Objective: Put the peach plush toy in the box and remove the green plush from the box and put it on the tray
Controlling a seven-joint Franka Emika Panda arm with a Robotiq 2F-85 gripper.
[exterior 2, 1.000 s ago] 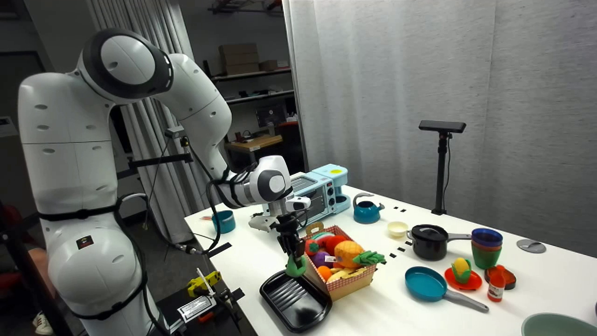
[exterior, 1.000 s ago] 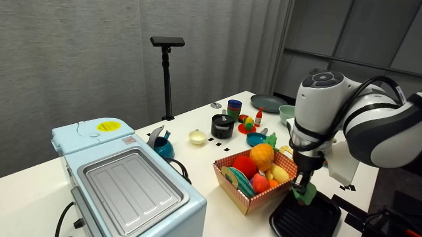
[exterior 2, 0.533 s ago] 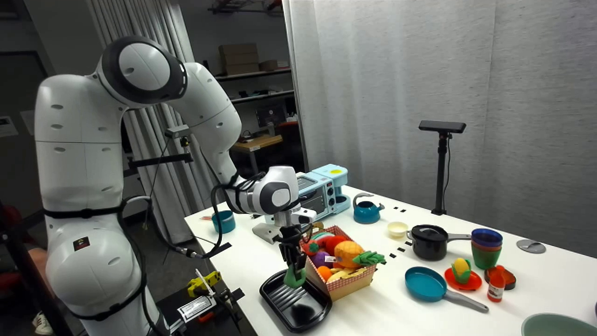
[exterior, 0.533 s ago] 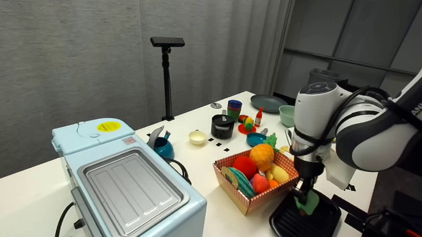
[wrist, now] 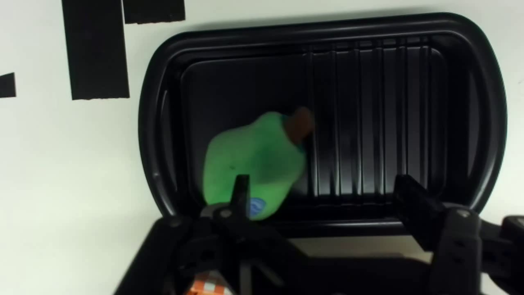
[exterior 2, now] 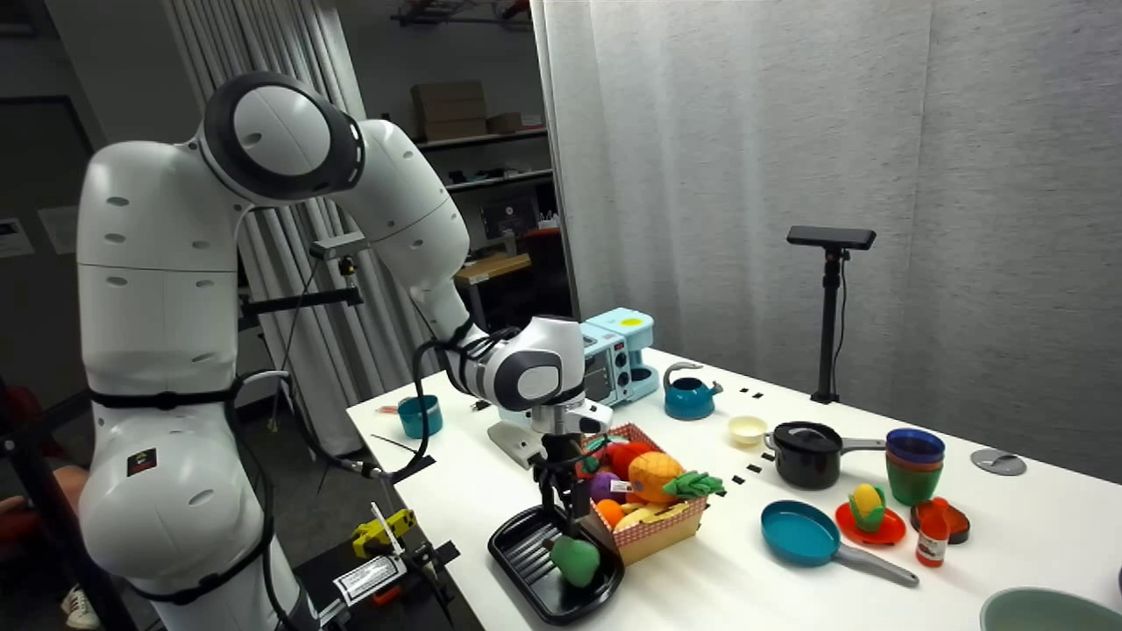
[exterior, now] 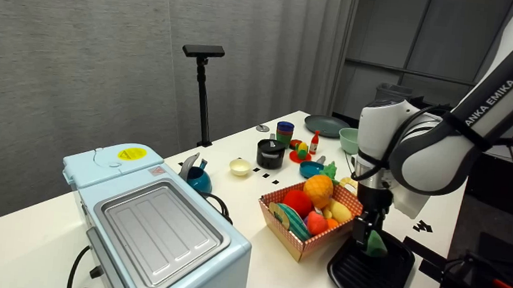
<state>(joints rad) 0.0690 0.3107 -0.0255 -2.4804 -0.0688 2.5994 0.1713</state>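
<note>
The box (exterior: pixel 281 234) stands beside the tray (wrist: pixel 254 84). Over the tray, the end effector (wrist: pixel 321 183) now stands spread; the green plush (wrist: pixel 254 159), no longer held, lies in the tray. With the peach plush toy (exterior: pixel 317 223) in the box, both transfers look complete.

- A robotics lab, by every sign: big white jointed arm (exterior 2: pixel 162 307) at nine o'clock in an exterior view, black straps (exterior 2: pixel 166 399) round it!
- Same view, between two and three, a slim black stand (exterior 2: pixel 829 329) topped by a bar-shaped device (exterior 2: pixel 831 237), grey curtain (exterior 2: pixel 745 131) hanging behind.
- Up towards eleven, storage shelves (exterior 2: pixel 500 178) with cardboard boxes (exterior 2: pixel 450 112), a desk (exterior 2: pixel 495 265) lower down.
- Play-kitchen bits now: frying pan (exterior 2: pixel 799 533) between four and five, plush fruit (exterior 2: pixel 653 476) in a box (exterior 2: pixel 662 537) at five, all on a white counter (exterior 2: pixel 684 605).
- And black tape (wrist: pixel 96 49) on that counter, ten o'clock in the wrist view!
</note>
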